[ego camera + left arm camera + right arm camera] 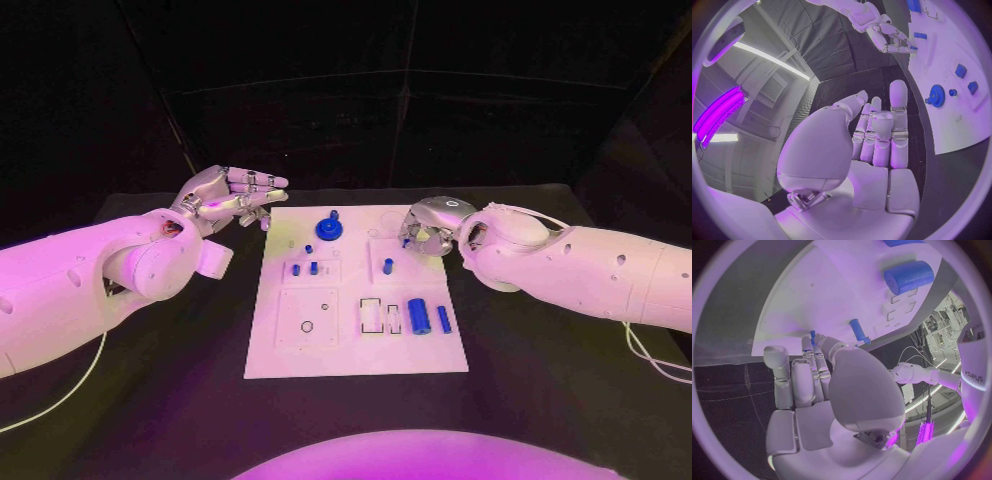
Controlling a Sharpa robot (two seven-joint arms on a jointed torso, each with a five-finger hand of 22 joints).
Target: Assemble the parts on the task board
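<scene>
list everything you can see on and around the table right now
table: one, black, under everything
task board: one, white, middle of the table
gear-shaped part: one, blue, standing at the board's far edge
small pegs: two, blue, side by side left of the board's centre
single peg: one, blue, right of centre
large cylinder: one, blue, lying near the board's right edge
thin pin: one, blue, right beside the cylinder
left hand: silver, off the board's far left corner, holding nothing
right hand: silver, over the far right corner, fingers right beside a small blue part
</scene>
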